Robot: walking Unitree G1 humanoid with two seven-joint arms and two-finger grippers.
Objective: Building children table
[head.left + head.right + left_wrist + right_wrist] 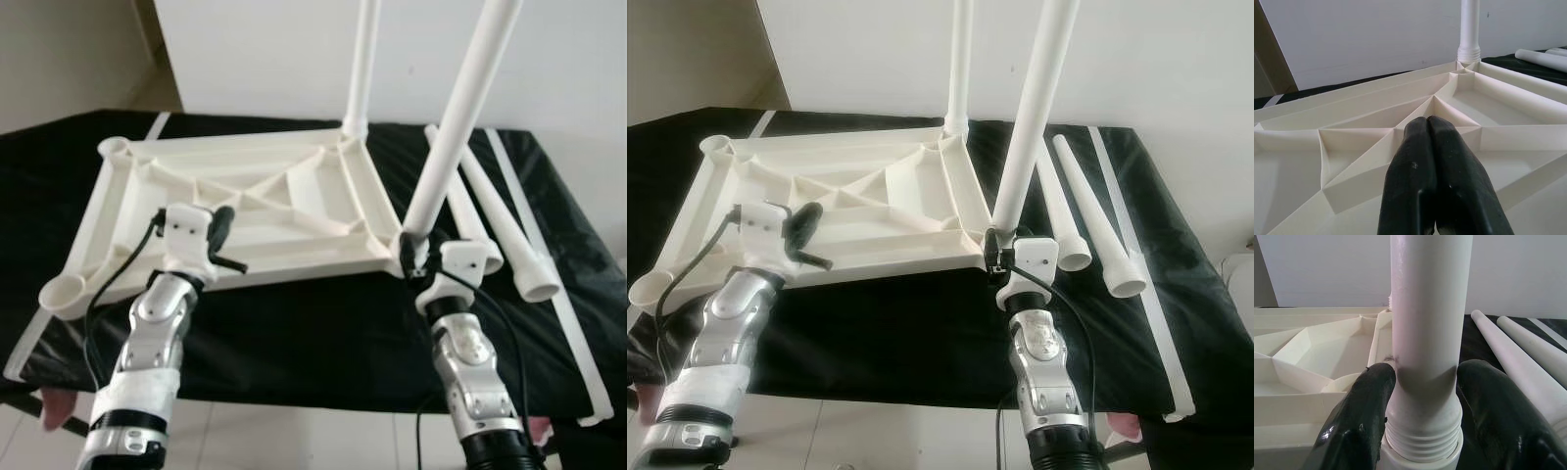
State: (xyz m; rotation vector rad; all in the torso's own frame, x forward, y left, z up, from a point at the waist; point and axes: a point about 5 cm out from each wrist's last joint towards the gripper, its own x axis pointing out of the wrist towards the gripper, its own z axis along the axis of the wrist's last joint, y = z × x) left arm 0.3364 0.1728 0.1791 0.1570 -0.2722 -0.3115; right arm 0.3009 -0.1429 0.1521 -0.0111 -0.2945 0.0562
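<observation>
White leg (1427,333) clamped by right tool (1422,431), threads visible at wrist, left tool (1437,181) clenched over tabletop (294,196)

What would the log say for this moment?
right claw: grips near leg at socket | left claw: shut, over tabletop | spare legs: lying

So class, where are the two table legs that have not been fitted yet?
The two loose legs lie side by side on the black cloth, on the robot's right of the upturned tabletop, just beyond the right pincer.
</observation>
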